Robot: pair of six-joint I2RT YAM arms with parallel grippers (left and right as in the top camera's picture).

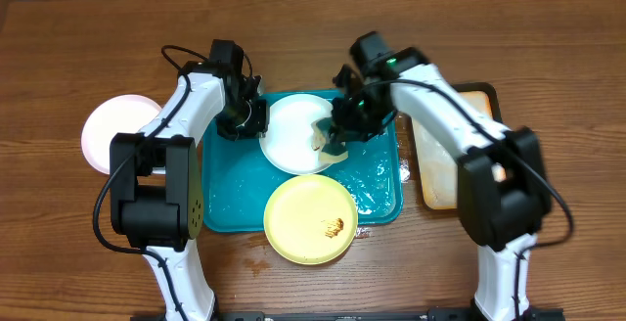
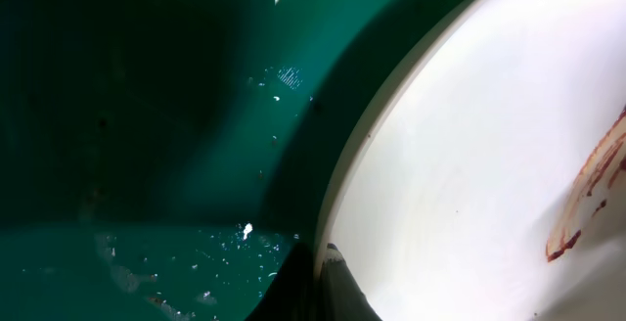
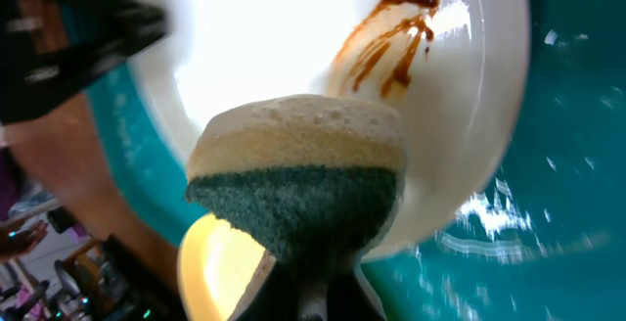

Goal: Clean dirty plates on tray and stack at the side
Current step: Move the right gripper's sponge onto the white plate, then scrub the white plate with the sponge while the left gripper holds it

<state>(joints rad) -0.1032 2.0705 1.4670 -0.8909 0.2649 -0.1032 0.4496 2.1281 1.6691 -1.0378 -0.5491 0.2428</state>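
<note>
A white plate (image 1: 293, 133) lies tilted at the back of the teal tray (image 1: 230, 199). My left gripper (image 1: 250, 118) is shut on its left rim (image 2: 337, 213). Brown smears (image 3: 396, 22) mark the plate (image 3: 293, 47). My right gripper (image 1: 344, 125) is shut on a yellow and green sponge (image 3: 298, 184), which is over the plate's right side (image 1: 328, 143). A yellow plate (image 1: 311, 218) with a brown smear lies over the tray's front rim. A pale plate (image 1: 115, 133) sits on the table to the left of the tray.
A tan tray with a black rim (image 1: 452, 150) stands right of the teal tray. Soapy water (image 1: 377, 179) pools in the teal tray's right part. The left arm's base (image 1: 152, 194) stands beside the tray's left edge.
</note>
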